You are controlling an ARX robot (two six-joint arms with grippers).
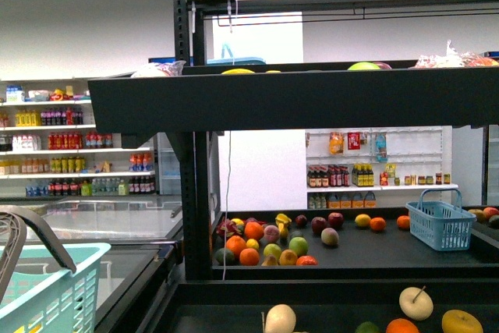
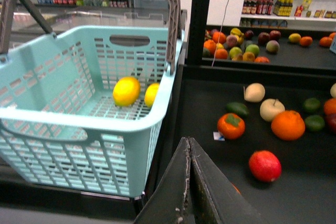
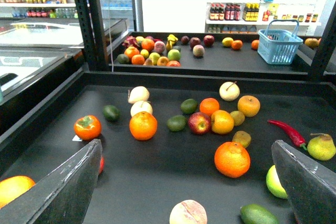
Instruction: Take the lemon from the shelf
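At the bottom of the right wrist view the right gripper (image 3: 186, 192) stands spread wide over the shelf (image 3: 157, 182), holding nothing. In the left wrist view the left gripper (image 2: 190, 182) is pressed together, empty; beyond it, left of centre, a lemon (image 2: 126, 91) lies inside the pale blue basket (image 2: 79, 119).

The right gripper (image 3: 189, 182) hangs with its dark fingers (image 3: 63, 190) spread wide at the frame's lower corners, above the shelf (image 3: 157, 182) tray. Between them lie an orange (image 3: 231, 159), a red apple (image 3: 199, 123) and a chili (image 3: 287, 132). A blue basket (image 3: 280, 45) stands at upper right.
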